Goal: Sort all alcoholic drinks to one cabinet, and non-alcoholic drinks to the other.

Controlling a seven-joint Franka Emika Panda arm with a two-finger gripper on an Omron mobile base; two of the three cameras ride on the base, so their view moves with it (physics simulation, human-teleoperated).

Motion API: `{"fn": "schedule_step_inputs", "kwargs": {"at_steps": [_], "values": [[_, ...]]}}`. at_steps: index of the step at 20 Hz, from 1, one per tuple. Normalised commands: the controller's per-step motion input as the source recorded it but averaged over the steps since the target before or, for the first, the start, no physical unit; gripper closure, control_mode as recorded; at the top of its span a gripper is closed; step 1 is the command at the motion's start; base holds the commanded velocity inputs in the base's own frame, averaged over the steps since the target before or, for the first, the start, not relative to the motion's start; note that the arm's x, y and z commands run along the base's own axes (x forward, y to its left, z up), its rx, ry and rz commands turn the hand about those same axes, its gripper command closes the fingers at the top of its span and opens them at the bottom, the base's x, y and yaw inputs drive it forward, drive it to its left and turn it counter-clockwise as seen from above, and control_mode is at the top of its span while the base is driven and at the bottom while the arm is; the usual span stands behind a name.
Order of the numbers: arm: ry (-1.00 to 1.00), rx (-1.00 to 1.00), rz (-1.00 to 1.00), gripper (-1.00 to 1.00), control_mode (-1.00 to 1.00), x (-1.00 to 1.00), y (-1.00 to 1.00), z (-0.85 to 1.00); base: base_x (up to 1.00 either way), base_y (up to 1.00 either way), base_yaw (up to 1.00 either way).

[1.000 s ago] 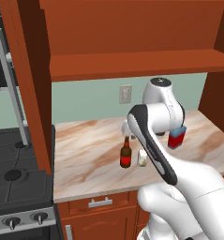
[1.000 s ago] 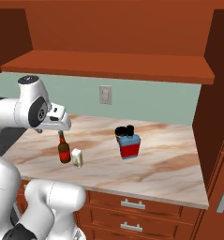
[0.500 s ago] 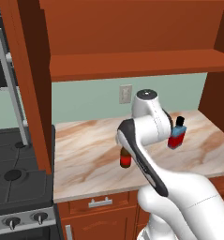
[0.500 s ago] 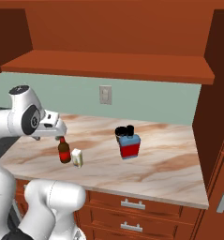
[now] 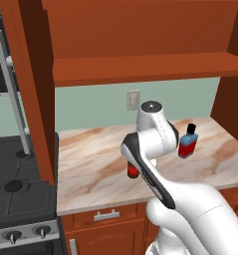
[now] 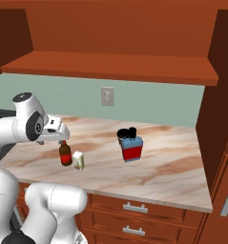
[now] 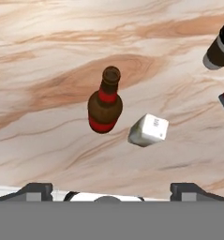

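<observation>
Nothing looked sorted yet: near the worktop's front edge the slim brown long-necked bottle and small cream-white carton stood together under the open, empty gripper; further back stood the squat red bottle and dark-brown lidded cup, below the bare red-brown cabinet shelf.

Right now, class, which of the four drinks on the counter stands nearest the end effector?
The slim brown bottle with the red label, directly beneath the end effector.
</observation>
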Motion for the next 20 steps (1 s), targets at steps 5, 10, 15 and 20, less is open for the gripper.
{"fn": "schedule_step_inputs", "kwargs": {"at_steps": [5,10,15,20], "values": [[0.0,0.0,0.0,-1.0,-1.0,0.22,0.0,-0.16,0.0,0.0,0.0],[0.0,0.01,0.0,-1.0,-1.0,0.16,0.0,-0.16,0.0,0.0,0.0],[0.0,0.05,0.0,-1.0,-1.0,0.09,0.0,-0.14,0.0,0.0,0.0],[0.0,0.09,0.0,-1.0,-1.0,0.05,0.0,-0.11,0.0,0.0,0.0]]}}
